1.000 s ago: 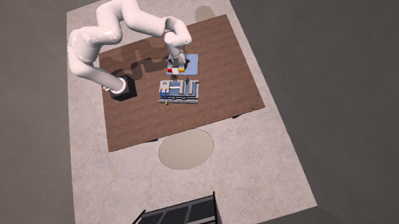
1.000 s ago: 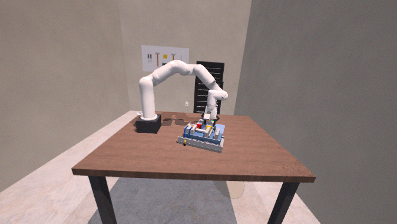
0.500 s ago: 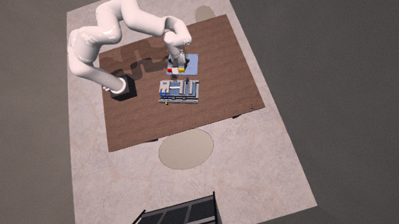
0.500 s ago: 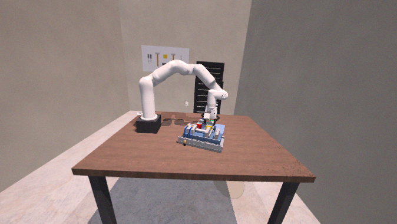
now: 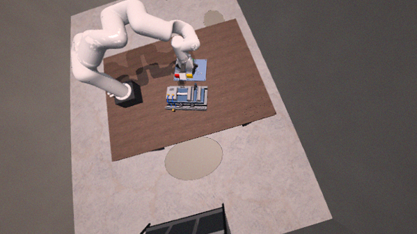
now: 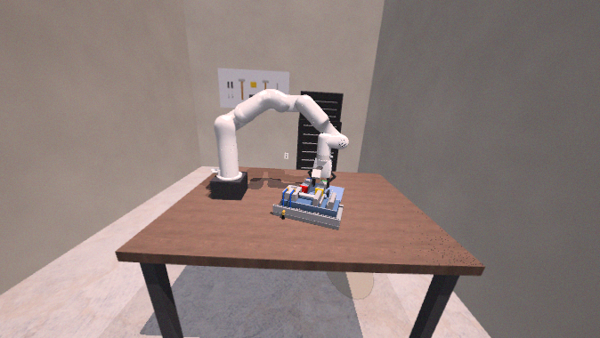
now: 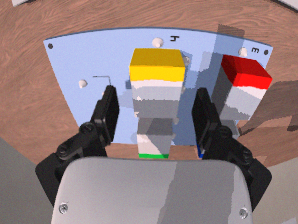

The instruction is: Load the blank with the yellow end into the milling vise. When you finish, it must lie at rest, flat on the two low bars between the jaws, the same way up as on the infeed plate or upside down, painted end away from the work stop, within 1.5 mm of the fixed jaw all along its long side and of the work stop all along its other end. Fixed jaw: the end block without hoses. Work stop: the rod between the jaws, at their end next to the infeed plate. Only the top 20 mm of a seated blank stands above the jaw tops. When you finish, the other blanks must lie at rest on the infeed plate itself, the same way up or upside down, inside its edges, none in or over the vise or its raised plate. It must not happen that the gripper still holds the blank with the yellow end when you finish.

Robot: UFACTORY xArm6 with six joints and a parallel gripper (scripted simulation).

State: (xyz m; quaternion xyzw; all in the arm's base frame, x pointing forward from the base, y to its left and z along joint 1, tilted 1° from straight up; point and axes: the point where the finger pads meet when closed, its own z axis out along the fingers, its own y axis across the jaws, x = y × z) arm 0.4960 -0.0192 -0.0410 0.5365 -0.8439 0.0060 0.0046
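Observation:
The blank with the yellow end [image 7: 157, 68] [image 5: 189, 75] [image 6: 319, 190] lies flat on the light-blue infeed plate [image 7: 76, 63] [image 5: 202, 71]. My gripper [image 7: 156, 98] [image 5: 185, 70] [image 6: 321, 181] is open and low over this blank, with one finger on each long side and a gap to each. A blank with a red end [image 7: 245, 82] [image 5: 177, 75] [image 6: 304, 189] lies beside it on the plate. A green edge [image 7: 153, 155] shows at the other end of the yellow blank. The vise [image 5: 185, 96] [image 6: 312, 205] stands next to the plate with nothing between its jaws.
The vise's block with blue hoses [image 5: 171, 95] is on the arm-base side, and the fixed jaw [image 5: 204, 95] is opposite. The work stop rod [image 5: 195, 85] stands at the vise end nearest the plate. The arm's black base [image 5: 128, 97] is at the table's left.

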